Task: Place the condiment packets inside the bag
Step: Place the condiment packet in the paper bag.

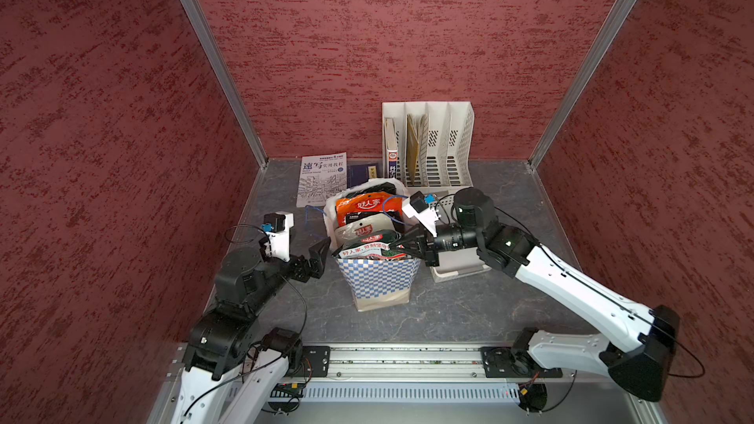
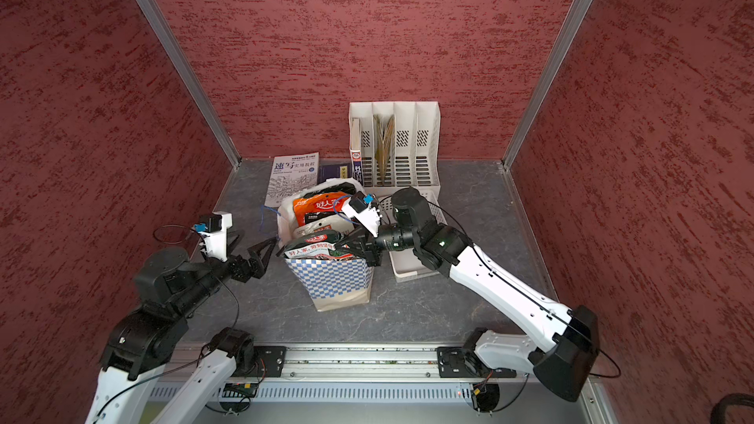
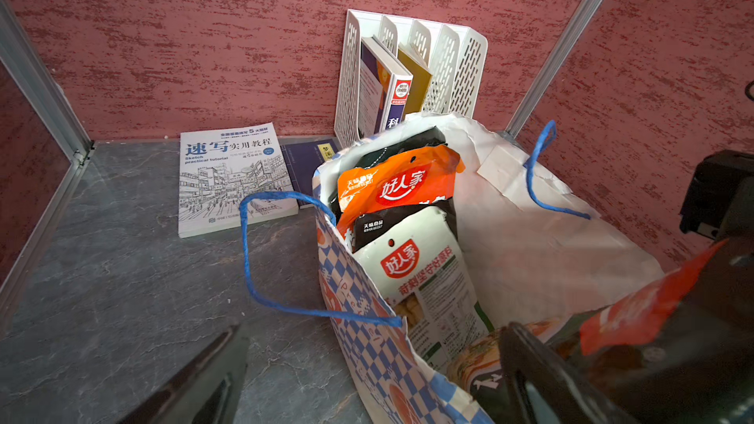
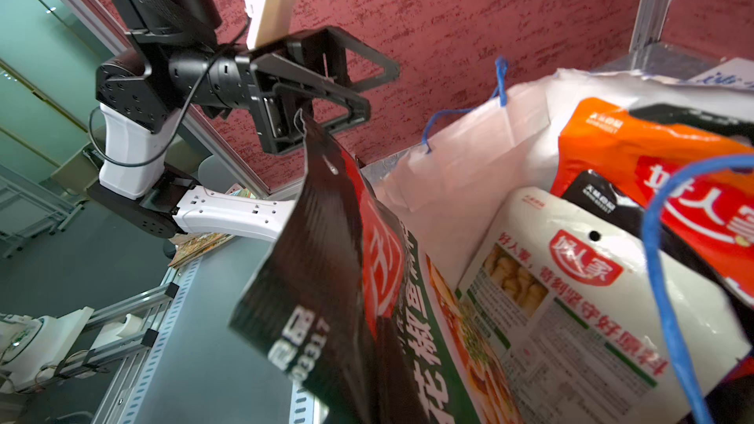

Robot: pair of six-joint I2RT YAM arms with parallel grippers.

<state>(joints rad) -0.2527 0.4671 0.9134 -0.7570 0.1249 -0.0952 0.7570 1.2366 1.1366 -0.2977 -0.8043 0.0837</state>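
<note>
File rack (image 1: 461,136) and sketch book (image 1: 322,179) sit behind the bag (image 1: 377,279).

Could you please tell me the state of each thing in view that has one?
bag, upright, mouth open
orange packet, standing inside the bag
white packet, inside the bag
green packet, gripped, lying across the bag's mouth
left pincer, open, empty, beside the bag
right pincer, shut on the green packet
sketch book, closed, flat on the table
file rack, upright, two slots filled
</note>
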